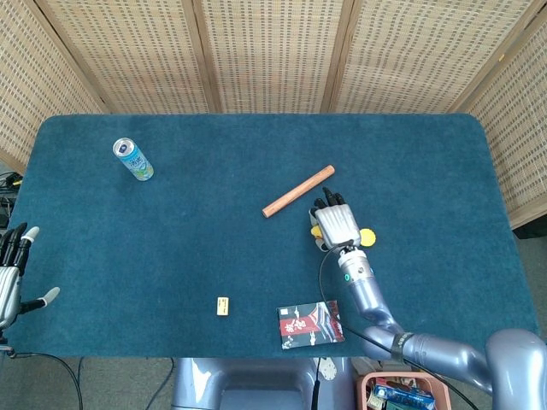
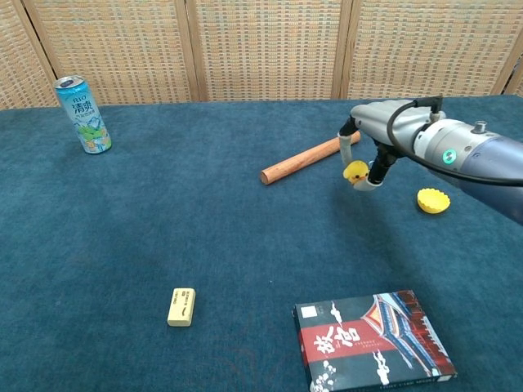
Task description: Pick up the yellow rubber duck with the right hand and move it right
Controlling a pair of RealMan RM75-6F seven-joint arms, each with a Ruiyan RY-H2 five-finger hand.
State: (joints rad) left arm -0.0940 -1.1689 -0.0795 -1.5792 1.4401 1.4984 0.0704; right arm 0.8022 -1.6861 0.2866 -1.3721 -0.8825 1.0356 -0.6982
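The yellow rubber duck (image 2: 355, 172) hangs well above the blue cloth, pinched between the fingers of my right hand (image 2: 377, 143). From the head view only a sliver of the duck (image 1: 315, 231) shows at the left edge of the right hand (image 1: 338, 224). My left hand (image 1: 10, 272) rests open at the table's left edge, fingers spread, holding nothing; the chest view does not show it.
A wooden rod (image 2: 310, 158) lies just left of and behind the raised hand. A yellow cap (image 2: 433, 200) sits to its right. A card box (image 2: 373, 339), a small eraser-like block (image 2: 181, 306) and a drink can (image 2: 82, 114) also stand on the table (image 2: 163, 229).
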